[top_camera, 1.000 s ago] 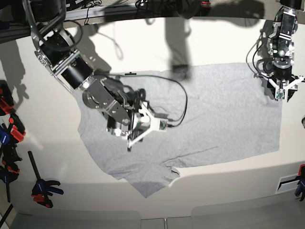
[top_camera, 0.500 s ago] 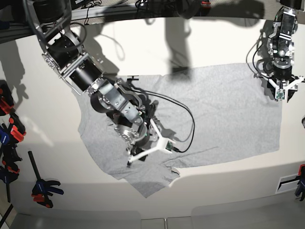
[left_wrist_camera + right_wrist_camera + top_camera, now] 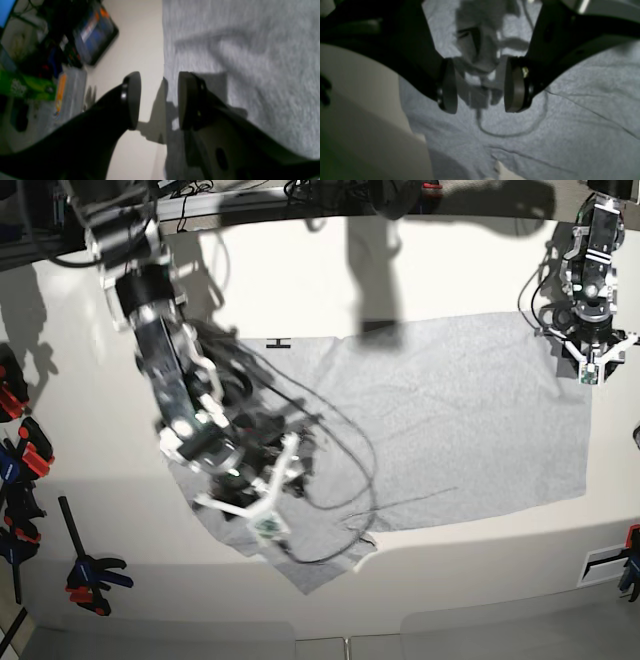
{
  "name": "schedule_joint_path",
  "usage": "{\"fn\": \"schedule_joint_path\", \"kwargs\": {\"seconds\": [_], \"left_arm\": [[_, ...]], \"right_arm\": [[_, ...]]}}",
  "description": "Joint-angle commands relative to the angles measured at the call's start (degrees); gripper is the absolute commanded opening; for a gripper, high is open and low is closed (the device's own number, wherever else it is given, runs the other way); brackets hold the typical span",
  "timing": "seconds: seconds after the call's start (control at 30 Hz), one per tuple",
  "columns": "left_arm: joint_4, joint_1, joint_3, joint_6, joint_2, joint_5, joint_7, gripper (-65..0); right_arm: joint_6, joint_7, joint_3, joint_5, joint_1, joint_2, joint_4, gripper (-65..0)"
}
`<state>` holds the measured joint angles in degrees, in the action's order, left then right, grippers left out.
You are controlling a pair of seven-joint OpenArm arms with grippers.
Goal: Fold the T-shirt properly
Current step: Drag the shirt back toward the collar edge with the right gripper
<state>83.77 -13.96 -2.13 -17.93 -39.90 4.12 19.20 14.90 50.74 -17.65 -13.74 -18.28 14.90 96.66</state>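
1. The T-shirt [image 3: 450, 420] lies spread out flat on the pale tabletop [image 3: 300, 280], plain grey side up.
2. One sleeve sticks out toward the front edge of the tabletop, near a curved notch in that edge.
3. The right gripper [image 3: 480, 85] hangs well above the part of the T-shirt near that sleeve.
4. Its jaws are spread apart with nothing between them, only grey cloth below.
5. A thin black cable [image 3: 350, 450] loops over the T-shirt beside this arm.
6. The left gripper [image 3: 157, 100] is at the far corner of the T-shirt, right at the cloth's edge.
7. Its jaws are also apart and pinch nothing; one is over the bare tabletop and the other over the cloth.
8. Some clamps [image 3: 90, 572] lie at the side of the tabletop, well away from the T-shirt.
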Motion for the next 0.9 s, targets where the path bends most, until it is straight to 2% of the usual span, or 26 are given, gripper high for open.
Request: {"fn": "schedule_joint_path", "kwargs": {"seconds": [0.0,0.1,0.23,0.33,0.4,0.67,0.8,0.87], "left_arm": [[1.38,0.48,0.59,-1.49,-0.63,0.24,-0.63,-42.6],[2.64,0.42,0.59,-1.49,2.51,3.74,0.37,-42.6],[4.94,-0.22,0.59,-1.4,9.6,3.3,-0.35,-42.6],[5.29,-0.52,0.59,-1.4,13.86,1.66,-1.18,-42.6],[5.25,-0.48,0.59,-1.38,15.47,1.29,-1.27,-42.6],[5.27,-0.44,0.59,-1.33,15.78,-1.16,-1.36,-42.6],[5.27,-0.33,0.59,-1.38,13.07,-1.01,-0.48,-42.6],[5.25,-0.31,0.59,-1.38,11.65,1.84,1.27,-42.6]], "right_arm": [[1.29,-1.11,2.6,-0.22,0.76,0.31,1.46,-36.0],[5.73,-1.68,9.6,0.07,7.15,0.31,1.64,-36.0],[10.27,-4.09,17.94,0.02,15.43,0.15,1.64,-36.0],[11.3,-7.76,22.38,0.0,20.48,0.15,1.57,-36.0],[11.3,-8.79,23.61,0.02,22.8,0.17,1.18,-36.0],[11.72,-11.85,22.84,0.07,25.59,-0.13,-1.22,-36.0],[11.72,-13.35,22.84,0.09,24.9,-0.13,-5.55,-36.0],[11.72,-13.29,22.84,0.24,24.28,-0.11,-8.09,-36.0]]}}
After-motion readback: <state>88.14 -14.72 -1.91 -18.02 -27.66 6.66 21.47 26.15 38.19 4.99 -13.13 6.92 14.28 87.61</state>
